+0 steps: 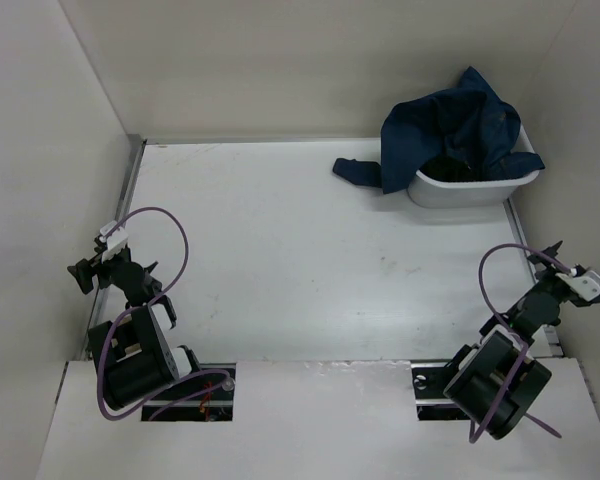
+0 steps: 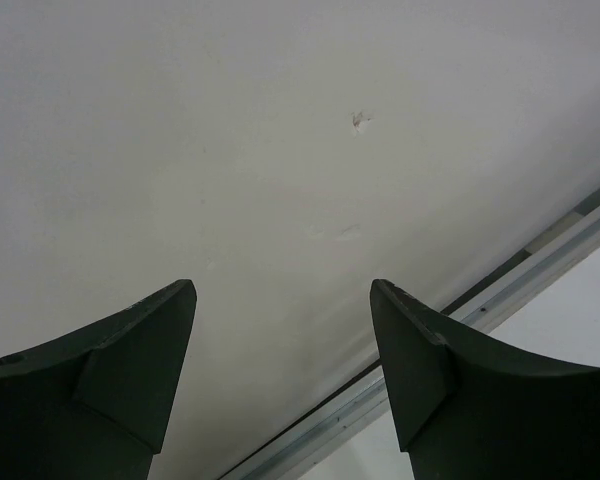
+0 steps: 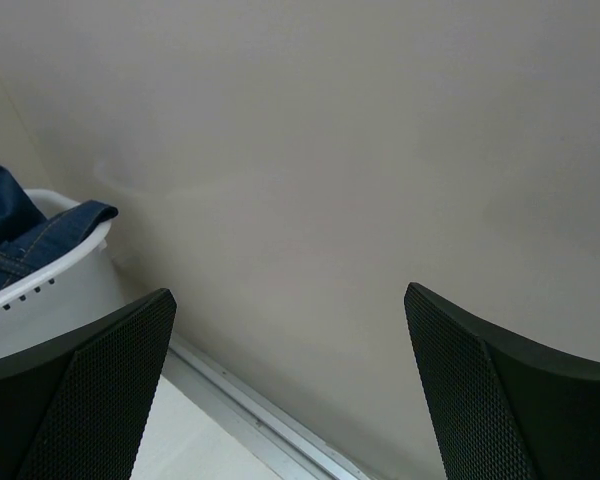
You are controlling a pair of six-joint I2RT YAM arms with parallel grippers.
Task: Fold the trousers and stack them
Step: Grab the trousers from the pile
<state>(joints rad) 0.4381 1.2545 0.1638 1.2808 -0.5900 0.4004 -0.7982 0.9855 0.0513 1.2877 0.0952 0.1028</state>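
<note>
Trousers (image 1: pixel 450 125) heaped in white tub (image 1: pixel 475 190), one leg spilling over tub's rim onto table (image 1: pixel 280 260). Left gripper (image 2: pixel 282 290) and right gripper (image 3: pixel 288 300) both parted, empty, well apart from tub. Likely best: pinch the spilled leg, lift clear of rim.

trousers (image 1: pixel 450 125) partly hidden inside basket (image 1: pixel 460 192), basket's dark contents too small to tell

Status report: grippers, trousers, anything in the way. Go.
Left gripper open, empty. Right gripper open, empty. Trousers heaped in the basket, far right corner, one end trailing onto the table. Nothing seen in the way.
</note>
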